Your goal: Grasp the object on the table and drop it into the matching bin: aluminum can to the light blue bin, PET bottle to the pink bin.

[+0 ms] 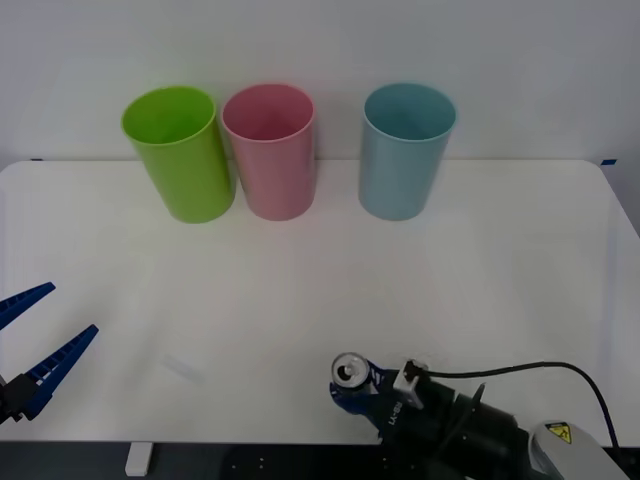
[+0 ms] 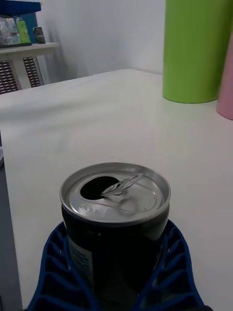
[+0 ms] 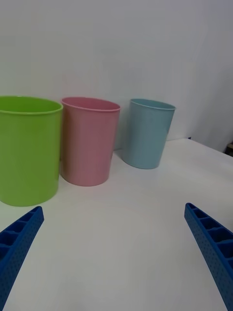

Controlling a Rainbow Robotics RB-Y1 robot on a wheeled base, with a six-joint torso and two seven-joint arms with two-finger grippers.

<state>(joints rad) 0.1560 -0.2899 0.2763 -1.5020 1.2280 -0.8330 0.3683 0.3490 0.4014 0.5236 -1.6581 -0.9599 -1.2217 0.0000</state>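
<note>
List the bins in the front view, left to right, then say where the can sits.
Green bin → pink bin → light blue bin, along the far edge of the table. The can stands near the front edge, between the right gripper fingers. Left gripper is open at the left edge.

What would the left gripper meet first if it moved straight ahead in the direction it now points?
Probably the tall pink plastic bin: it stands nearly centred ahead of the open left gripper, with bare white table between. Depth is unclear.
</note>
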